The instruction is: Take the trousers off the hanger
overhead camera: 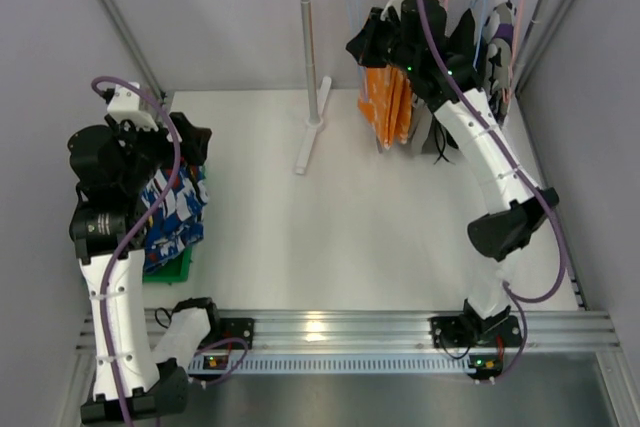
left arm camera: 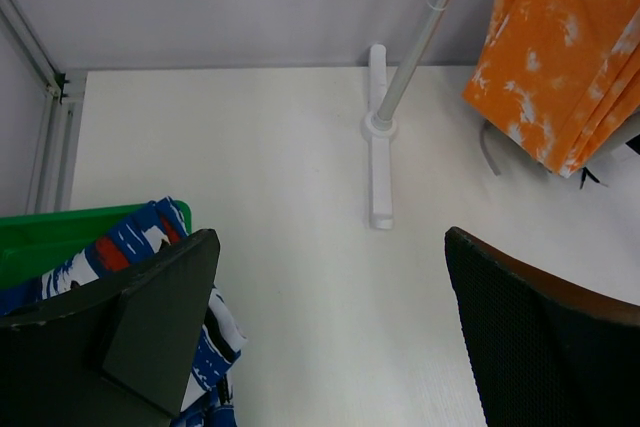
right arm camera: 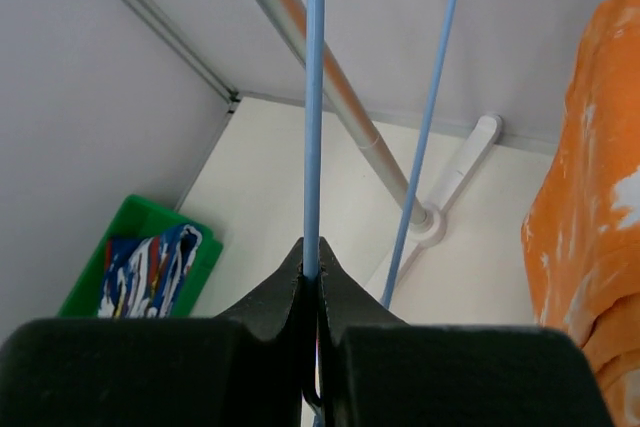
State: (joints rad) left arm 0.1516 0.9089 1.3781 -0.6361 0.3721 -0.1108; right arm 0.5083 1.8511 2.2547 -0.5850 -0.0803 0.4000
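Observation:
The blue patterned trousers (overhead camera: 172,209) lie in a green bin (overhead camera: 168,267) at the left; they also show in the left wrist view (left arm camera: 120,247). My left gripper (overhead camera: 190,147) hangs above them, open and empty (left arm camera: 330,332). The orange trousers (overhead camera: 388,107) hang from the rack at the back right and show in both wrist views (left arm camera: 560,57) (right arm camera: 590,247). A grey garment (overhead camera: 430,135) hangs beside them, mostly hidden by my right arm. My right gripper (overhead camera: 362,45) is up at the rack, shut on a thin blue hanger wire (right arm camera: 314,97) (right arm camera: 318,257).
The rack's upright pole (overhead camera: 310,37) stands on a white foot (overhead camera: 310,147) at the back middle. A second blue wire (right arm camera: 430,147) runs beside the gripped one. More hangers and a dark garment (overhead camera: 497,42) hang at the far right. Walls close in on both sides.

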